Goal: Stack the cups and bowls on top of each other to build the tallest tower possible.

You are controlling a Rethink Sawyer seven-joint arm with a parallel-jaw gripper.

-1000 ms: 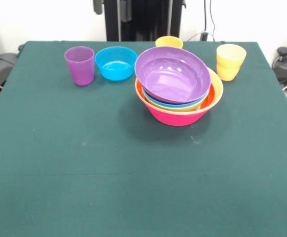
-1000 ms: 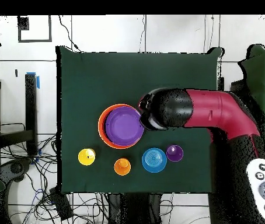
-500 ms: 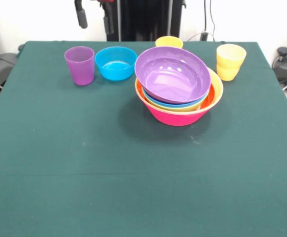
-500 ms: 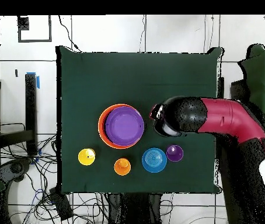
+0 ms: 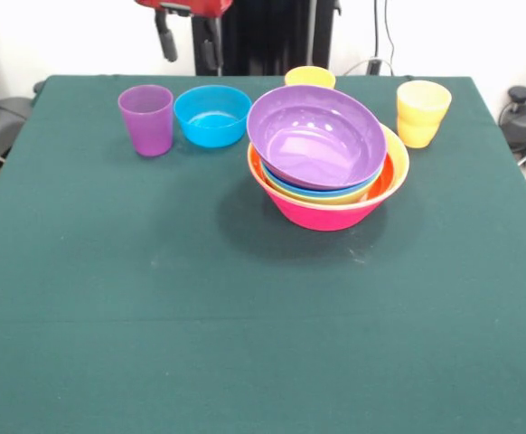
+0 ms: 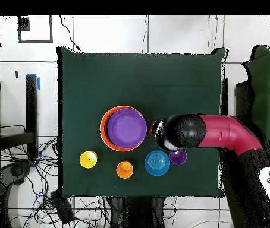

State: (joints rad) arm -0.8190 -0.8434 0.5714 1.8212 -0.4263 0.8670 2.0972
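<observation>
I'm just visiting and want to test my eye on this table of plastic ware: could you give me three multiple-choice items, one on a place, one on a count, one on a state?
1. What stands right beside the small blue bowl in the front view, toward the picture's left?
A. the purple cup
B. a green plate
C. a red mug

2. How many cups stand loose on the cloth?
A. one
B. three
C. six

3. How does the purple bowl sit in the tower?
A. upside down
B. tilted, on top of the nested bowls
C. underneath the pink bowl

Answers:
1. A, the purple cup stands next to the small blue bowl.
2. B, purple, orange and yellow cups stand apart from the tower.
3. B, its rim slants and it lies uppermost, open side up.
</observation>
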